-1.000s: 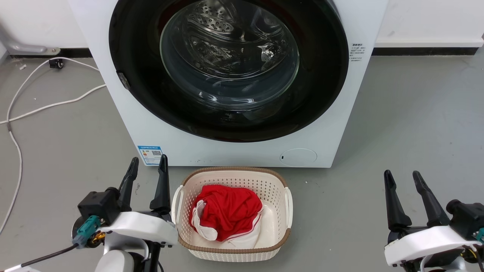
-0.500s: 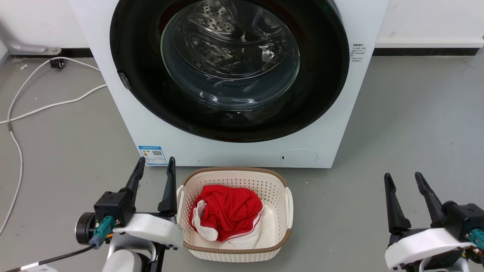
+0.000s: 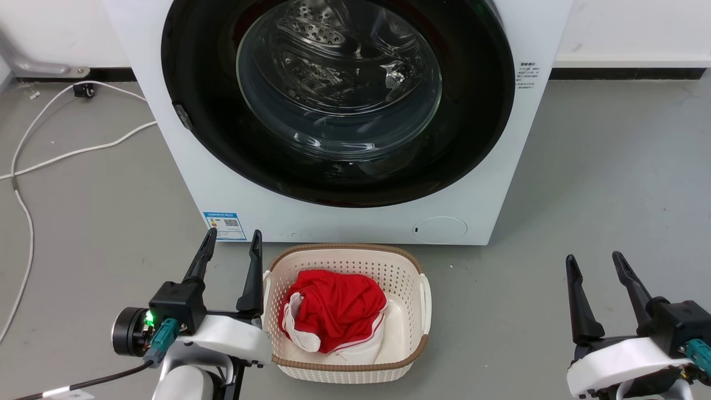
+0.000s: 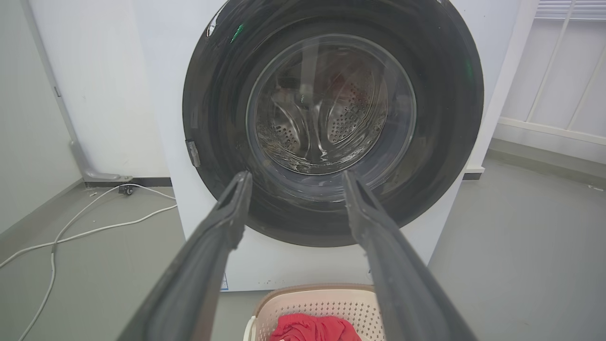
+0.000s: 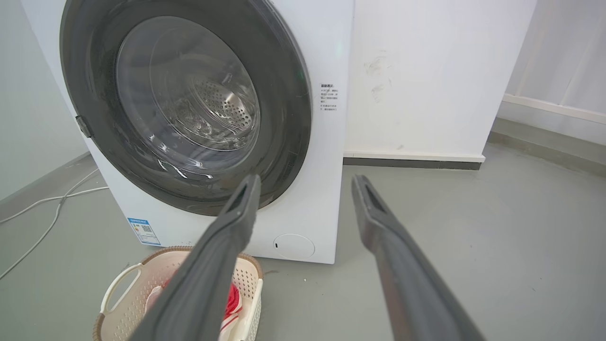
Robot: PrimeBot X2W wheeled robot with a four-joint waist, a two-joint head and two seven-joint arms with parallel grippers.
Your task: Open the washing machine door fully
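Approach is the step in hand, as we judge it. The washing machine door [image 3: 339,100] sits shut, flush in the white front of the machine, straight ahead of us and above the basket [image 3: 415,265], and neither gripper touches it.

Our left gripper [image 3: 234,233] hovers level, well above the floor and to the left of the basket, its two dark fingers spread apart with nothing between them. Our right gripper [image 3: 593,256] hangs well off to the right over the grey floor, fingers likewise parted and empty. Our left wrist view looks along its fingers at the lower half of the glossy black disc, so that arm seems to us the one lined up for the job.

On the door's left rim we see a small grey tab [image 3: 182,115]. We take it for the catch or pull, though we cannot tell how it releases.

The next move, in our judgement, calls for lifting the left arm and carrying it forward to that edge. We would then slip a fingertip behind the rim and draw outward along an arc about the far side. We cannot make out the hinge from here. The arm must also stay clear of the basket and the red garment [image 3: 333,308] in it, which lie directly beneath the door.
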